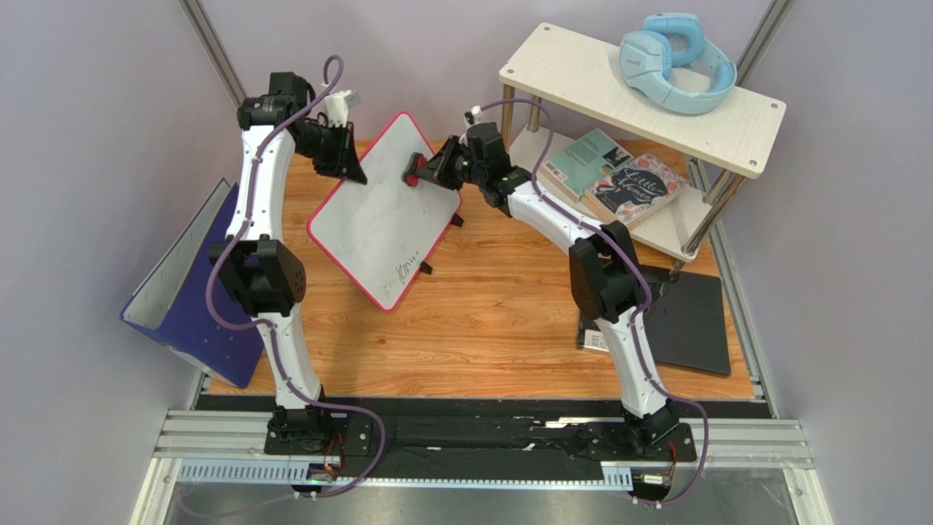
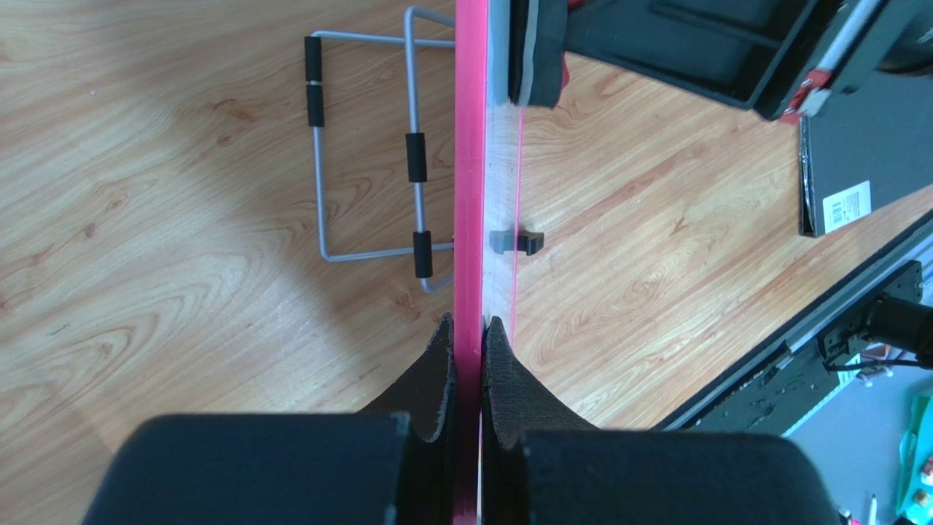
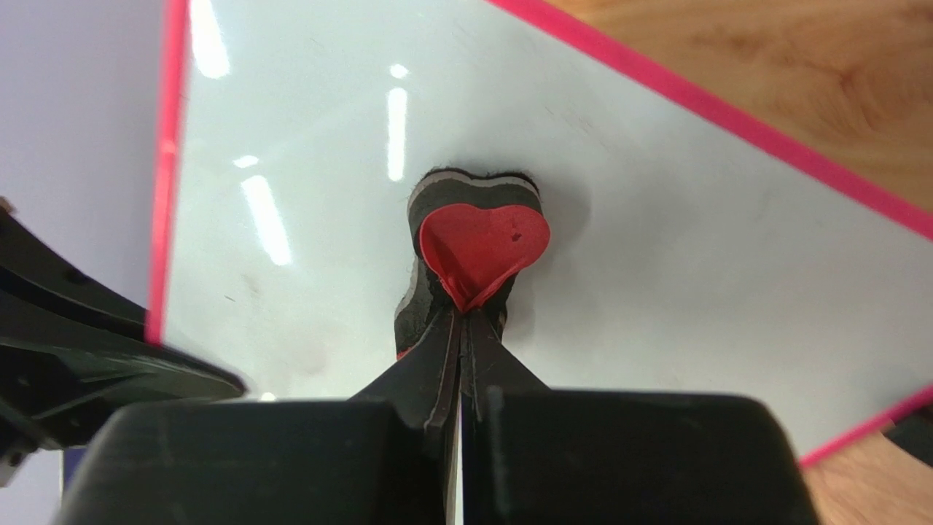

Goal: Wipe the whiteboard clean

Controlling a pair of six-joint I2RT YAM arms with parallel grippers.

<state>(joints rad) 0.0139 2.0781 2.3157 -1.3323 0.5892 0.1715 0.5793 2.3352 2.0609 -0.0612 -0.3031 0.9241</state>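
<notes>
We are finding the right gripper (image 3: 462,319) clamped shut on the eraser (image 3: 480,243), a red heart-shaped grip backed with dark felt. The felt is pressing against the whiteboard (image 3: 679,208) in its far part, close to the far edge. The left gripper (image 2: 469,341) is pinching the board's pink border on the far left side and holding the panel tilted above the wooden table (image 1: 515,317).

We are seeing the surface around the eraser clean apart from faint smudging. Dark scribbles (image 1: 406,266) are showing by the board's near corner, well apart from the eraser. We are judging the job as partly done at most, since that near patch is not yet wiped.

As for holders, the shelf (image 1: 745,137) on the right is carrying blue headphones (image 1: 670,60) on its upper deck and two books (image 1: 630,184) on the lower. The blue-purple folder (image 1: 186,301) is lying open at the left, and we are making out nothing inside it.
</notes>
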